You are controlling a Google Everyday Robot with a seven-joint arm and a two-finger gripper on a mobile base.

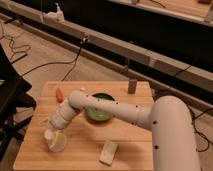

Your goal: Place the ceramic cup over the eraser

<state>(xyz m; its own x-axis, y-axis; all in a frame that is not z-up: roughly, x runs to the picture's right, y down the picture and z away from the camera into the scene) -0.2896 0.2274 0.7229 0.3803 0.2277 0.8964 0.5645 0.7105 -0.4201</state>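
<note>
My gripper (pixel 52 134) is down at front-left of the wooden surface (pixel 131 156), jaws wide open w/ nothing held, right at the rim of the small white ceramic cup (pixel 59 144). The dark grey upright eraser block (pixel 132 86) stands well apart at the back edge, beyond the green bowl (pixel 100 112).

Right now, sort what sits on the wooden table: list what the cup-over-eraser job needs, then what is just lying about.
Job:
- small white ceramic cup, front left
- dark grey upright eraser, back edge
- gripper, open, right at the cup

Lying about:
- round green bowl, partly behind the arm
- flat white speckled block
- small orange object
</note>
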